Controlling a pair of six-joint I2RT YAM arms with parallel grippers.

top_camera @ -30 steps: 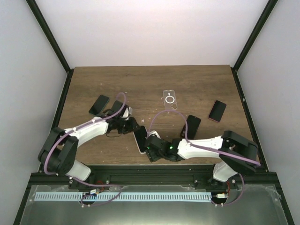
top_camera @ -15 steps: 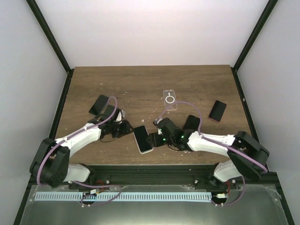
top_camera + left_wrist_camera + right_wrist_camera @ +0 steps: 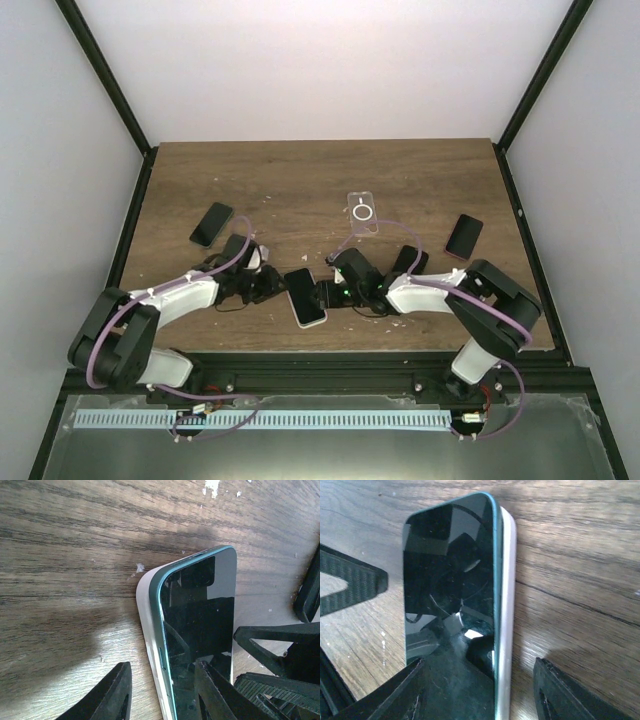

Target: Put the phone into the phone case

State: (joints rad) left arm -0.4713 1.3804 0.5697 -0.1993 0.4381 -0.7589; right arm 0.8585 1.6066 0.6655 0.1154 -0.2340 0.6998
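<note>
The phone [image 3: 305, 297] lies screen up at the lower middle of the top view, near the front edge of the table [image 3: 300, 180] and directly between the two grippers. The left gripper [image 3: 272, 287] is at its left long side and the right gripper [image 3: 325, 295] at its right.

In the left wrist view the jaws stand apart across the phone's edge. One finger [image 3: 112, 695] is over bare wood just beside the case [image 3: 145, 605], the other [image 3: 215, 695] over the screen. In the right wrist view the jaws are also apart. One finger [image 3: 412, 692] is on the screen side, the other [image 3: 565, 695] over wood, with a strip of table between it and the case.

The phone sits in the white case, its teal rim showing above the case wall. I cannot tell whether it is fully seated.

Higher in the top view, a clear case [image 3: 363, 212] lies alone, with wood showing through it. A black phone [image 3: 211, 223] lies at the left.
</note>
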